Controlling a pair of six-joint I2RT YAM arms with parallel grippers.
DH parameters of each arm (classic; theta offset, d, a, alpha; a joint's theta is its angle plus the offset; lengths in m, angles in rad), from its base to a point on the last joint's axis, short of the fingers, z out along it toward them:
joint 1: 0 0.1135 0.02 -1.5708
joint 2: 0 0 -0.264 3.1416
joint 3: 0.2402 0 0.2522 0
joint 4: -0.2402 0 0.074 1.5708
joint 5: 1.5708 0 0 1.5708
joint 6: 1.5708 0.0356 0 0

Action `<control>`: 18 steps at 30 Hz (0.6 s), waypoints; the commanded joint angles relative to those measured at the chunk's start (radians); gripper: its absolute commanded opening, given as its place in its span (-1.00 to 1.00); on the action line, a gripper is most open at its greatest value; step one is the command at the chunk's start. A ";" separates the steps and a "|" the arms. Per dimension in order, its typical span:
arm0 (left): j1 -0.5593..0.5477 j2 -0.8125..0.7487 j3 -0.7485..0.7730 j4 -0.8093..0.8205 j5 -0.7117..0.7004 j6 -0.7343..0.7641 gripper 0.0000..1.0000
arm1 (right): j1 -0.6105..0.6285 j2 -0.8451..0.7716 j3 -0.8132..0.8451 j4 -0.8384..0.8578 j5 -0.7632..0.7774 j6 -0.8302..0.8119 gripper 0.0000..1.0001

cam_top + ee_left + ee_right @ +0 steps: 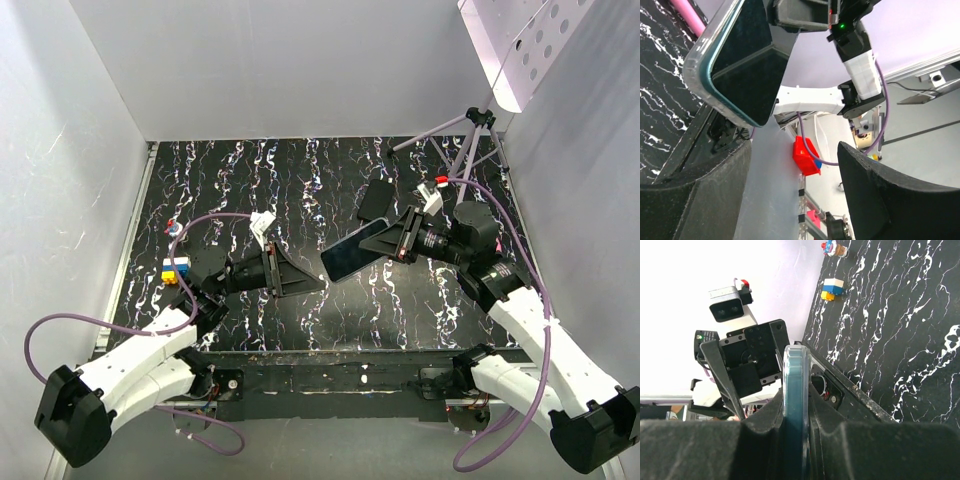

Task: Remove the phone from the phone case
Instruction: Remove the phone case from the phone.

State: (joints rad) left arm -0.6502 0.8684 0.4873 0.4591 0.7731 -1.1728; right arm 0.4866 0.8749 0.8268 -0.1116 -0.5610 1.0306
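My right gripper (388,240) is shut on the phone (350,255) and holds it above the middle of the table, long side pointing left. The phone has a dark glossy screen (740,55) and a teal edge (796,405). It sits inside the phone case (699,62), which looks like a clear bumper around the rim. In the right wrist view the cased phone stands edge-on, pinched between both fingers (840,440). My left gripper (300,272) is open just left of the phone's free end. Nothing lies between its fingers (875,190), and the phone's corner hangs beyond them, apart.
A dark flat rectangle (377,198) lies on the marbled table behind the held phone. Toy blocks (175,268) and a small figure (172,228) sit at the left side. A tripod (470,140) stands at the back right. White walls enclose the table.
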 commanded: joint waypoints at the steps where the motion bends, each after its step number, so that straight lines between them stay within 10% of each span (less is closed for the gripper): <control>1: -0.006 -0.025 -0.013 0.124 -0.061 -0.088 0.38 | 0.000 -0.031 0.005 0.179 -0.002 0.089 -0.97; 18: -0.025 0.050 -0.053 0.273 -0.098 -0.177 0.38 | 0.000 -0.027 0.006 0.167 -0.010 0.071 -0.97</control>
State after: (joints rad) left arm -0.6666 0.9199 0.4362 0.6849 0.6987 -1.3434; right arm 0.4866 0.8707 0.8082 -0.0257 -0.5568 1.1007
